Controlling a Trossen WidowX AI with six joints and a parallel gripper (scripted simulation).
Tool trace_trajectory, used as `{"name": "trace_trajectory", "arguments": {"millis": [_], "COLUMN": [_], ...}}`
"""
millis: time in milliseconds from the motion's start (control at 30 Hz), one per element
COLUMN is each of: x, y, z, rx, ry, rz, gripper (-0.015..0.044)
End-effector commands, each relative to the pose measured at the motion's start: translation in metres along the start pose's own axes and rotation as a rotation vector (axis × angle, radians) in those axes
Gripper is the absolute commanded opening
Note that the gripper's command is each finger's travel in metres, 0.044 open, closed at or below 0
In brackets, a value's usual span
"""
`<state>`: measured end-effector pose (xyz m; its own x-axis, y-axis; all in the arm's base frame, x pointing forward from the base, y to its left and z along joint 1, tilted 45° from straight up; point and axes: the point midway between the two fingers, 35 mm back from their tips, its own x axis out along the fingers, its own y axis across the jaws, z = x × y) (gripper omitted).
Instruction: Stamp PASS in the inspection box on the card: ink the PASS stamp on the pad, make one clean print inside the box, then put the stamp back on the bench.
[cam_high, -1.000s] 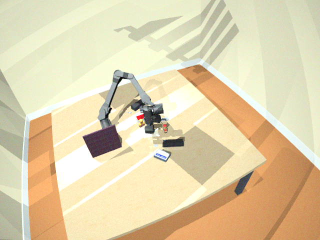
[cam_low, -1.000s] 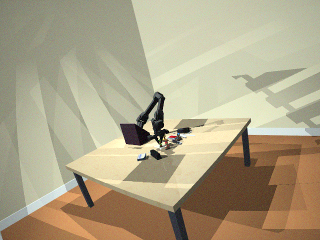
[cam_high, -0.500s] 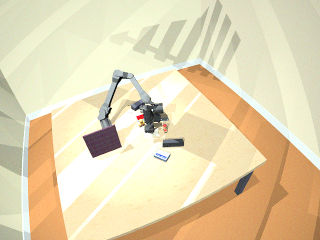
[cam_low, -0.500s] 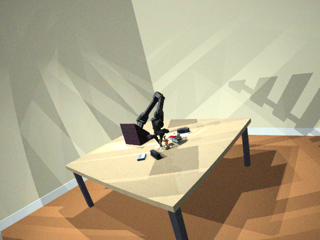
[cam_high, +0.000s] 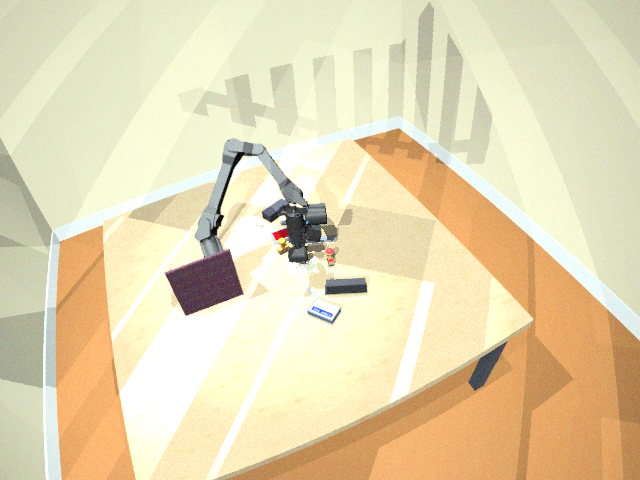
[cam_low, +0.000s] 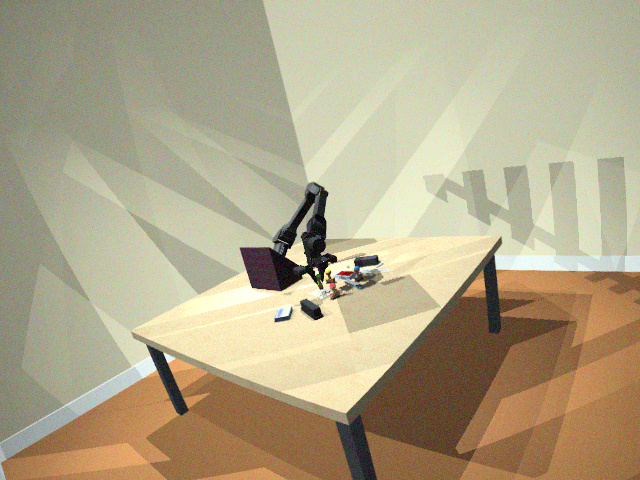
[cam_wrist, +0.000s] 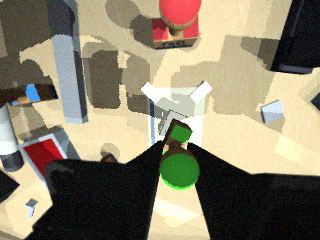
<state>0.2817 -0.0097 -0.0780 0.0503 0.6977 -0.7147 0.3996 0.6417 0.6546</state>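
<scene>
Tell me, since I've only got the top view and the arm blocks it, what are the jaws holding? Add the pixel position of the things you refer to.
Observer: They're closed around a green-knobbed stamp (cam_low: 318, 277) (cam_wrist: 179, 171); the wrist view shows it.

Operator: And where's the outlined box?

Observer: In the wrist view, the outlined box (cam_wrist: 171, 111) is on the card (cam_high: 305, 267) (cam_low: 316, 293) (cam_wrist: 196, 120), partly hidden by the stamp's block. I can't tell whether they touch.

Operator: Anything at the card's corners?

Observer: Yes, two white strips (cam_wrist: 150, 91) sit slantwise at the card's upper corners in the wrist view.
</scene>
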Motion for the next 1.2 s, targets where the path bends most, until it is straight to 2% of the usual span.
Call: {"name": "trace_trajectory", "arguments": {"millis": [0,900,1167], "x": [-0.009,-0.049,-0.051], "y": [0.0,-0.002,-0.05], "z": [0.002,0.001,-0.009], "rx": [-0.006,-0.006,-0.007], "ry": [-0.008,-0.007,-0.011], "rz": [-0.003,-0.003,-0.012], "gripper": [0.0,0.0,0.0]}}
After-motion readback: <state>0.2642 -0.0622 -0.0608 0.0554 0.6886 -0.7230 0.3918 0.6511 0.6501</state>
